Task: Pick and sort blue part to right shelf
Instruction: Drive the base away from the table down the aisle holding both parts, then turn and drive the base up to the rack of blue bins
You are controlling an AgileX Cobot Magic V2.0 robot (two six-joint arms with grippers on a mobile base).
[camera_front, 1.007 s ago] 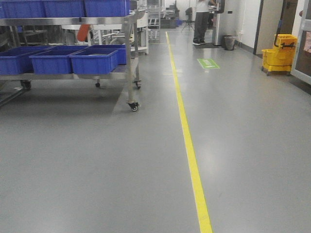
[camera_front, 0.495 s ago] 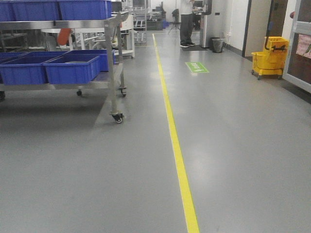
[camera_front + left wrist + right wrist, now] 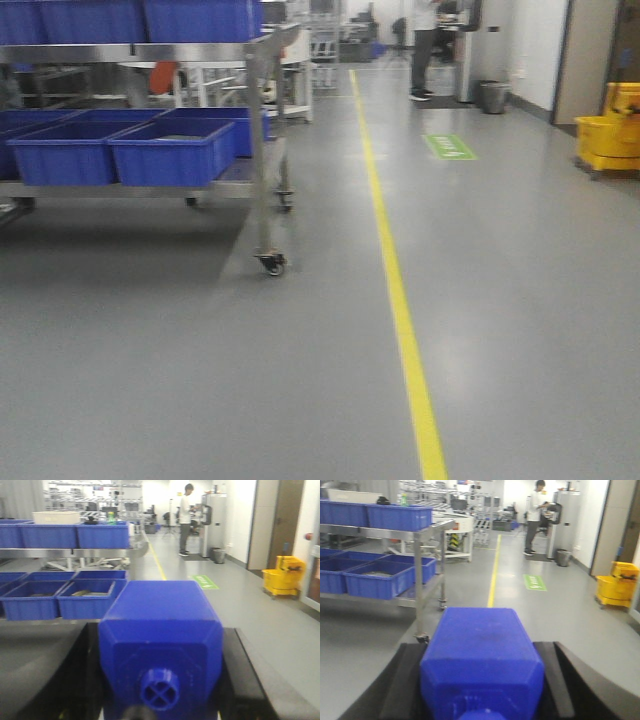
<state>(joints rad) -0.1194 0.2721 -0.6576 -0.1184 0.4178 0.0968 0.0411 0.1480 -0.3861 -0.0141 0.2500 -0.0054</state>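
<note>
In the right wrist view a dark-blue blocky part [image 3: 482,650] with sloped shoulders lies between the black fingers [image 3: 555,680] of my right gripper [image 3: 481,685], which is shut on it; its cap is cut off by the frame's bottom edge. My left gripper [image 3: 160,675] is shut on a similar blue block [image 3: 160,625] whose small round cross-ribbed knob [image 3: 160,690] faces the camera. The steel-framed shelf [image 3: 262,140] with blue bins [image 3: 170,150] stands ahead on the left. Neither gripper shows in the front view.
A yellow floor line [image 3: 400,300] runs forward right of the shelf's caster [image 3: 272,263]. A yellow mop bucket [image 3: 612,130] stands at the far right. Farther back are a green floor sign [image 3: 449,146], a waste bin [image 3: 492,96] and a standing person [image 3: 425,50].
The front view has moved forward and swung: the shelf slid left, then back right, and now looks nearer. The mop bucket has shifted to the right edge. The current frame is blurred.
</note>
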